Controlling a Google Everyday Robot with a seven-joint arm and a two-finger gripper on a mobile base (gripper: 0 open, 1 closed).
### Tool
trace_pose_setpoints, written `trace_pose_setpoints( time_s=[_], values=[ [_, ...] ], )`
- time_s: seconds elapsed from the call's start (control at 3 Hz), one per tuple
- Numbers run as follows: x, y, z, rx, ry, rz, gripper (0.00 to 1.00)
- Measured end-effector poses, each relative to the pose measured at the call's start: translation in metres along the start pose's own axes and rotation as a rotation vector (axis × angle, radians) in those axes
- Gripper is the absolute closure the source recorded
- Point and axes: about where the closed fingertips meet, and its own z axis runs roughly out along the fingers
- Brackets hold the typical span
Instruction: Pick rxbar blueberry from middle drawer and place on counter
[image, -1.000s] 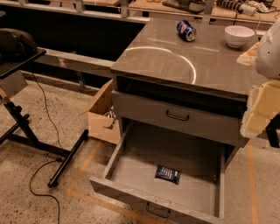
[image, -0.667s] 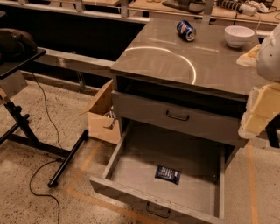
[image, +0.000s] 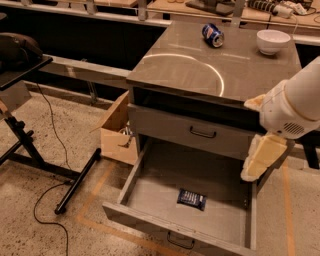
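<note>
The rxbar blueberry (image: 191, 199), a flat dark blue bar with pale print, lies on the floor of the pulled-out middle drawer (image: 150, 220), slightly right of its middle. My gripper (image: 261, 157), cream-coloured at the end of the white arm, hangs above the drawer's right side, up and to the right of the bar and apart from it. It is in front of the cabinet's right edge. The glossy counter (image: 200, 67) tops the cabinet.
A blue soda can (image: 213, 35) lies on its side and a white bowl (image: 272, 41) stands at the counter's back. The taller drawer (image: 200, 131) above is shut. An open cardboard box (image: 117, 132) stands left of the cabinet. A black stand (image: 30, 145) and a cable are on the floor at left.
My arm and gripper have moved left and down, from the cabinet's right side to above the open drawer's right side. The bar has not moved.
</note>
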Motion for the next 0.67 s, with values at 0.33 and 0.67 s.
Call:
trace_pose_setpoints(
  time_s=[0.33,0.67],
  values=[
    [0.011,0.017,0.066,-0.019,-0.052,-0.021,0.00],
    [0.008,0.008,0.080,0.028,-0.073,-0.025,0.00]
  ],
)
